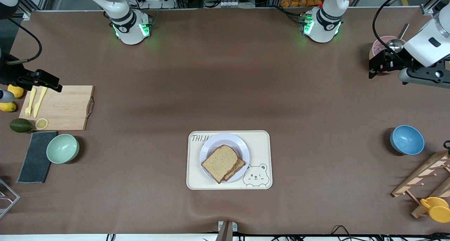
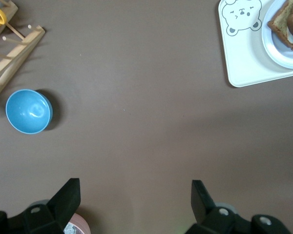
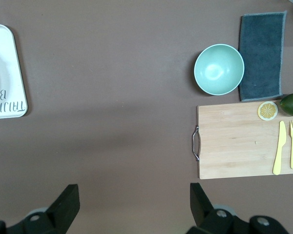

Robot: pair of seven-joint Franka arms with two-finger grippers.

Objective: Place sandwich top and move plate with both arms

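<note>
The white plate (image 1: 228, 141) sits on the cream bear tray (image 1: 261, 146) near the table's middle. The sandwich top (image 1: 219, 162), a plain brown slice, lies on the plate over a second slice (image 1: 237, 167), whose edge shows beneath it. No egg is visible. My left gripper (image 1: 378, 67) hangs open and empty over the table at the left arm's end, by a pink bowl (image 1: 381, 45). In the left wrist view it (image 2: 136, 200) is open, with the plate (image 2: 283, 53) and bread (image 2: 287, 24) at a corner. My right gripper (image 1: 45, 80) hangs open and empty above the wooden board (image 1: 63, 107); the right wrist view (image 3: 134, 200) also shows it open.
At the right arm's end there are a green bowl (image 1: 62, 148), a dark cloth (image 1: 35, 156), an avocado (image 1: 20, 125), lemons and yellow cutlery (image 1: 35, 101). At the left arm's end there are a blue bowl (image 1: 406, 139), a wooden rack (image 1: 425, 177) and a yellow cup (image 1: 436, 208).
</note>
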